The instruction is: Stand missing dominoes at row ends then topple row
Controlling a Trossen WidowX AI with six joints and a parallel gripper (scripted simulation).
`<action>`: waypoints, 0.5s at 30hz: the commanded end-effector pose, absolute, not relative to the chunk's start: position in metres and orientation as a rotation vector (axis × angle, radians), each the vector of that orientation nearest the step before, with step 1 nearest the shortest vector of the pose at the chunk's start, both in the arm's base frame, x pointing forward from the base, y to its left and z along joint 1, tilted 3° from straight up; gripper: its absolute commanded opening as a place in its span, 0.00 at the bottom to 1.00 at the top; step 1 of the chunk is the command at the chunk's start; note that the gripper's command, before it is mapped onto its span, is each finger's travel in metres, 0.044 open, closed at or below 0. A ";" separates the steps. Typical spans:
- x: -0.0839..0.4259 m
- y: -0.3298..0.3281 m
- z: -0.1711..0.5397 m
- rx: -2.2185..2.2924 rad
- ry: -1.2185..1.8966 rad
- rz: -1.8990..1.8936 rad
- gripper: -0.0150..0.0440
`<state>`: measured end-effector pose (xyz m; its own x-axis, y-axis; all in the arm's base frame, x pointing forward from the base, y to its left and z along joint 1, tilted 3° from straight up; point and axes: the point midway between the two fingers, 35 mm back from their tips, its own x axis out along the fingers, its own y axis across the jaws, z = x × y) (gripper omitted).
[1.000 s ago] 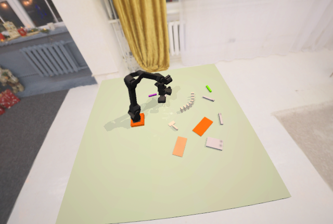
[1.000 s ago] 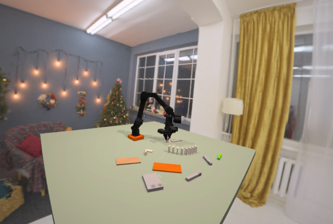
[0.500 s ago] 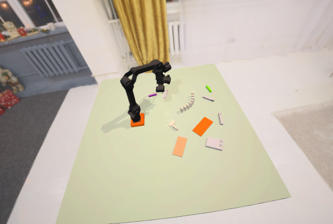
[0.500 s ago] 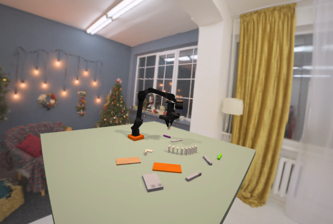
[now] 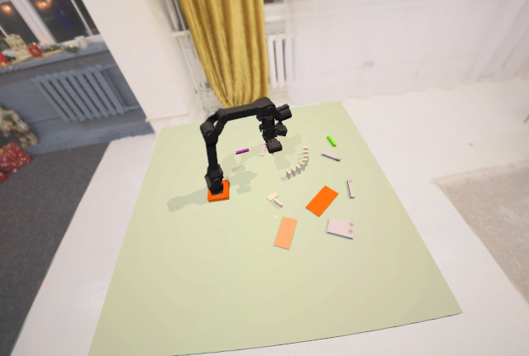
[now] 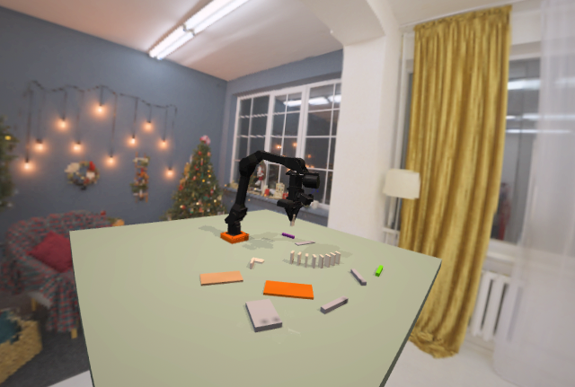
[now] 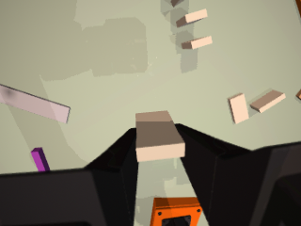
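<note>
My gripper (image 6: 292,216) (image 7: 155,132) is shut on a cream domino (image 6: 293,222) (image 7: 160,151), held upright in the air above the mat, to the base side of the row. The top view hides the held domino behind the gripper's body. A curved row of several standing cream dominoes (image 5: 297,168) (image 6: 314,260) is in the top and exterior views; its near end domino (image 7: 201,42) shows at the top of the wrist view. Two more cream pieces lie close together: one (image 5: 272,196) (image 6: 257,260) (image 7: 238,108) and a second (image 5: 278,202) (image 6: 252,263) (image 7: 268,101).
A purple bar (image 5: 242,150) (image 7: 40,159) and a pale pink strip (image 5: 262,149) (image 7: 35,104) lie near the gripper. Beyond the row are a green bar (image 5: 331,140) and pale bars (image 5: 331,156) (image 5: 350,188). An orange plate (image 5: 321,201), a peach plate (image 5: 285,233) and a pale block (image 5: 340,228) lie nearer the front.
</note>
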<state>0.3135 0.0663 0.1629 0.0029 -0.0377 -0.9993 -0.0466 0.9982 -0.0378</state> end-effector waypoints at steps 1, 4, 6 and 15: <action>0.341 0.001 0.170 -0.237 1.555 0.150 0.44; 0.344 -0.010 0.170 -0.267 1.557 0.176 0.44; 0.344 -0.010 0.170 -0.267 1.557 0.176 0.44; 0.346 -0.011 0.159 -0.267 1.556 0.175 0.44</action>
<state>0.3442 -0.0090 0.1657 0.0110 -0.0540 -0.9985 -0.2726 0.9606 -0.0549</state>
